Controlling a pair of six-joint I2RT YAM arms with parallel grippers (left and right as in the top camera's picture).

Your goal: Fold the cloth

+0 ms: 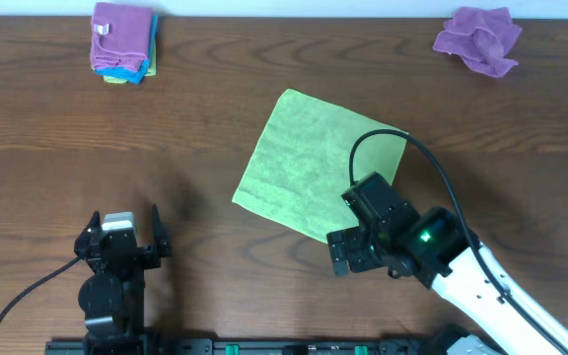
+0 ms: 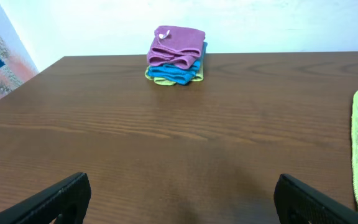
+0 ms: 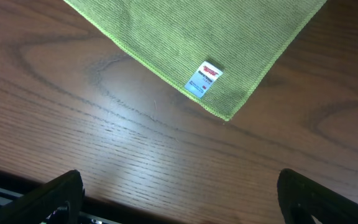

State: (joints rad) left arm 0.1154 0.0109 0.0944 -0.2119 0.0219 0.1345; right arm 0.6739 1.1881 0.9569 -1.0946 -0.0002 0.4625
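Lime-green square microfibre cloth (image 1: 309,163) flat on brown wooden table (image 1: 195,118). Left gripper (image 2: 179,199), right gripper (image 3: 179,199): fingers spread wide, holding nothing.

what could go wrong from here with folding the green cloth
1. The cloth lies flat on the table, so the open right gripper may pinch short of the tagged corner and miss it.
2. The left gripper sits well off to the side, open; with nothing pinning it, the cloth could slide or bunch instead of folding squarely.
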